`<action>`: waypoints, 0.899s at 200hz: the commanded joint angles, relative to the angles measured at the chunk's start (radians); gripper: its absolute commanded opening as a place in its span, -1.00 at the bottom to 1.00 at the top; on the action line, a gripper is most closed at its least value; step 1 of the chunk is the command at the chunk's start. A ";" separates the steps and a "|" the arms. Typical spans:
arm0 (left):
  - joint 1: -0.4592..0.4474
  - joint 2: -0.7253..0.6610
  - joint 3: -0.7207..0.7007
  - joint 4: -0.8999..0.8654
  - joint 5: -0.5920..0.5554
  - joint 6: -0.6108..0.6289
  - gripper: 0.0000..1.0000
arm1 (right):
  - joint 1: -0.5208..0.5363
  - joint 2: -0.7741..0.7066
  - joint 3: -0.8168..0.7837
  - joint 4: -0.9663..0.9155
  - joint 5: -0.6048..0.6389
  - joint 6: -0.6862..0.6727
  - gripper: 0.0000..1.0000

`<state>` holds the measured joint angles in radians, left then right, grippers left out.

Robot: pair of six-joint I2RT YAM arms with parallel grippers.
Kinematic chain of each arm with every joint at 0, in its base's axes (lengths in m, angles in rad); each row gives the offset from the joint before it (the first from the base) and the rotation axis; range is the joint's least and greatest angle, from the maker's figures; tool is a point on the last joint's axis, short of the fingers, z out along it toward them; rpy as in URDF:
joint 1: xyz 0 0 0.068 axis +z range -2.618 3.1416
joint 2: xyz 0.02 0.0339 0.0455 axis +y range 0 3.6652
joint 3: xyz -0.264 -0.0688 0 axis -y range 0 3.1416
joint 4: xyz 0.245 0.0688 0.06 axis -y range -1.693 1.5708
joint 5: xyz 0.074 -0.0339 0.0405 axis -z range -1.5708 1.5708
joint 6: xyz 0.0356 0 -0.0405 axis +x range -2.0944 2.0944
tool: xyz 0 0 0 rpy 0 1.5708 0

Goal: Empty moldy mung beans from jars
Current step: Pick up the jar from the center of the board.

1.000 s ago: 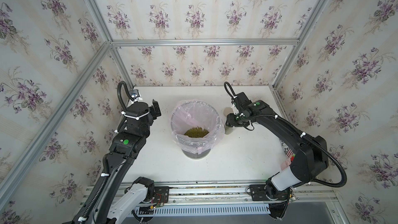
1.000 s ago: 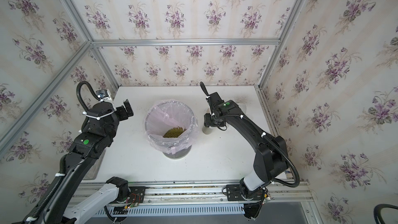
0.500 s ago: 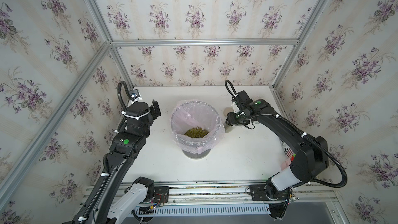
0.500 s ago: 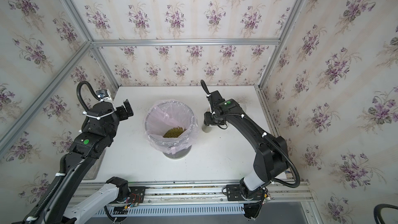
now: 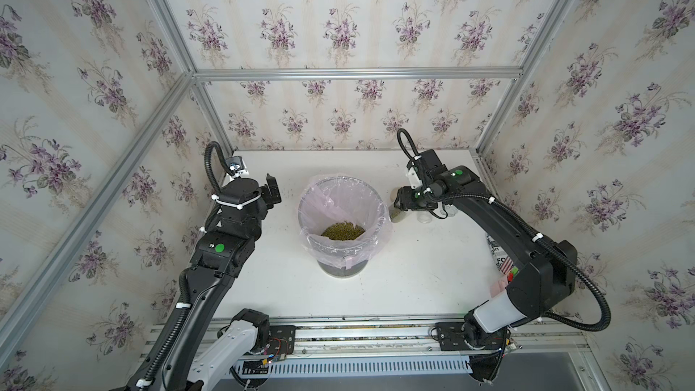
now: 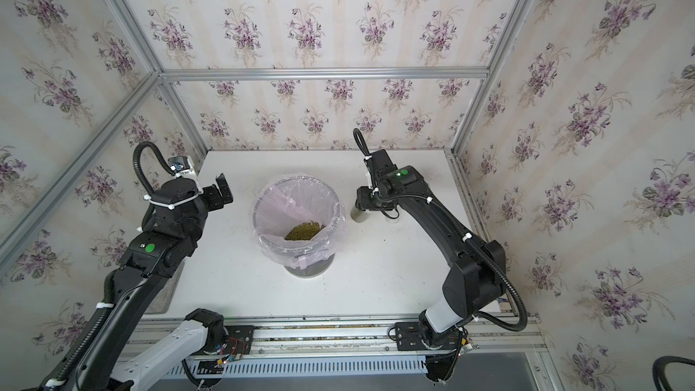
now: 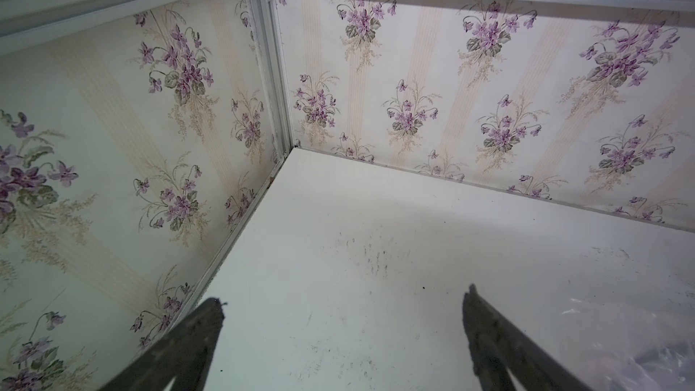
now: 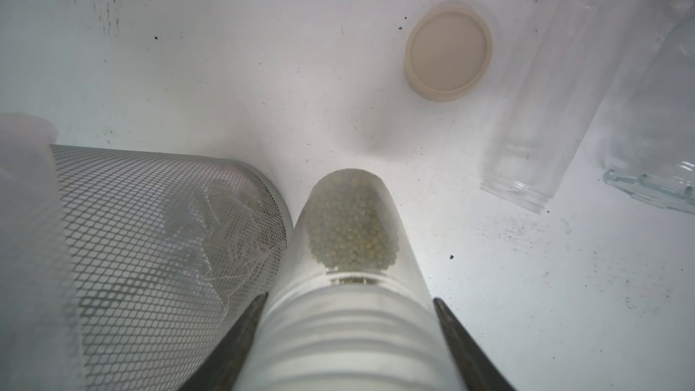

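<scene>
Nearest me, the white bench (image 5: pixel 413 276) carries a grey wire-mesh bin (image 8: pixel 150 220) lined with a thin pink plastic bag (image 5: pixel 331 201); a yellowish-green heap of mung beans (image 5: pixel 342 230) lies at the bottom of the bag. Just beside the bin's right side, my right claw (image 8: pixel 348 302) is clamped on the ribbed neck of a clear cylindrical jar (image 8: pixel 349 347), held upright with olive-green beans (image 8: pixel 351 227) in its lower part; I cannot tell whether its base touches the bench. Near it a round tan lid (image 8: pixel 447 54) and two empty clear jars (image 8: pixel 545 107) lie on the bench. Left of the bin, my left claw (image 7: pixel 344 295) hangs over bare bench, its jaws wide apart and holding nothing; floral wallpaper (image 5: pixel 338 122) closes the far side.
</scene>
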<state>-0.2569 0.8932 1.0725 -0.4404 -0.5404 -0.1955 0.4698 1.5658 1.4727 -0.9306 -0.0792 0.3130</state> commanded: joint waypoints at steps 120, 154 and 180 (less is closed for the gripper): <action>0.001 0.047 0.052 0.008 0.058 0.025 0.99 | -0.054 -0.007 0.119 0.022 -0.024 -0.020 -0.08; -0.001 0.031 0.068 0.008 0.083 0.046 0.99 | -0.071 -0.002 0.146 0.026 -0.035 -0.031 -0.09; -0.002 0.016 0.083 0.008 0.115 0.078 0.99 | -0.088 0.005 0.168 0.027 -0.044 -0.041 -0.10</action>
<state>-0.2577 0.9188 1.1423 -0.4408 -0.4633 -0.1474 0.3939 1.5654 1.6199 -0.9306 -0.1066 0.2840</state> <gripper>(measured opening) 0.996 0.587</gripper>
